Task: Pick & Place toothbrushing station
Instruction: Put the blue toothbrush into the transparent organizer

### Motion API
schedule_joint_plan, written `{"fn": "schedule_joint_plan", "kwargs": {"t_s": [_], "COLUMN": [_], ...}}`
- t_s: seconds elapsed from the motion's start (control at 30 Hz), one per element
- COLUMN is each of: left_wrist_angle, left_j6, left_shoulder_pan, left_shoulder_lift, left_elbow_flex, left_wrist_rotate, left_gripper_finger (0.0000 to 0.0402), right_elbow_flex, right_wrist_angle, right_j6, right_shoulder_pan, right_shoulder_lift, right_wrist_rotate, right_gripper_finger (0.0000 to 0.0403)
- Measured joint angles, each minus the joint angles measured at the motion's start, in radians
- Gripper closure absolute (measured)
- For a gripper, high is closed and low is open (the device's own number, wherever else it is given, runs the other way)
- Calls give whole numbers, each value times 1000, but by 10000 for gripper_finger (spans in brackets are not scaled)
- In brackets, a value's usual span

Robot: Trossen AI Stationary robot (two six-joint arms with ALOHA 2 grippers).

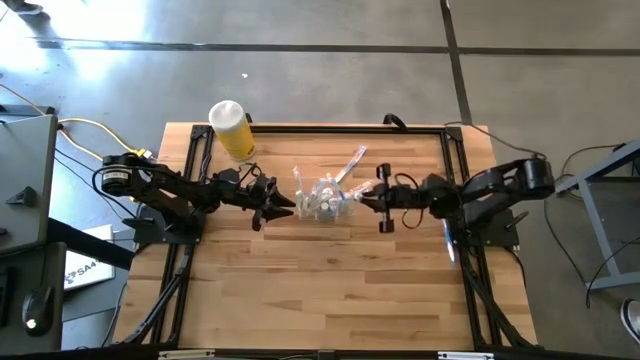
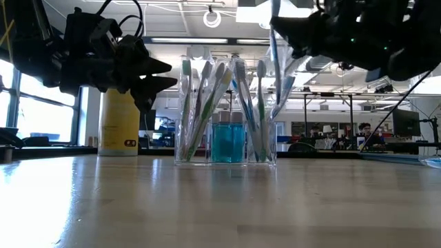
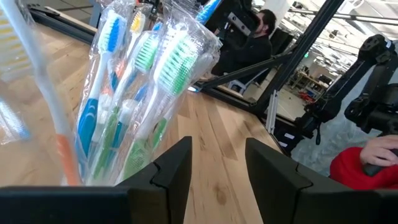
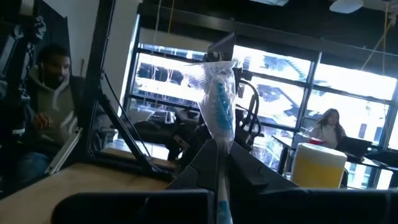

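A small clear container (image 1: 325,198) (image 2: 226,143) stands on its base at the table's middle, with several wrapped toothbrushes (image 2: 207,96) (image 3: 134,93) upright in it. My left gripper (image 1: 285,206) (image 2: 162,76) (image 3: 217,168) hovers open just left of it, nothing between its fingers. My right gripper (image 1: 372,197) (image 2: 282,31) (image 4: 219,177) hangs just right of the container, above its rim, shut on a wrapped blue toothbrush (image 4: 219,106) (image 2: 274,48). My right gripper pinches the wrapped blue toothbrush's handle (image 4: 219,163) between its two fingers. The fingers come from the table's right, about level. The bristle end (image 4: 221,93) stands up past the fingertips in its clear wrapper. The brush's lower end shows below the gripper.
A yellow bottle with a white cap (image 1: 232,130) (image 2: 118,124) (image 4: 317,165) stands at the table's far left. A black frame (image 1: 330,128) runs along the table's edges. People sit in the room beyond the table.
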Motion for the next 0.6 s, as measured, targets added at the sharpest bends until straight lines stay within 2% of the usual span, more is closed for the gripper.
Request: {"fn": "schedule_joint_plan", "kwargs": {"t_s": [0.17,0.43,0.6], "left_wrist_angle": [-1,-8,-9], "left_j6": [0,5,9], "left_shoulder_pan": [0,0,0], "left_shoulder_lift": [0,0,0], "left_elbow_flex": [0,0,0], "left_wrist_rotate": [0,0,0], "left_gripper_finger": [256,256,256], "right_elbow_flex": [54,60,60], "right_wrist_angle": [-4,2,5], "right_j6": [-3,64,78], "right_shoulder_pan": [-12,-37,-34], "right_shoulder_lift": [34,144,204], "right_wrist_rotate": [-13,-15,22], "right_gripper_finger": [399,399,399]}}
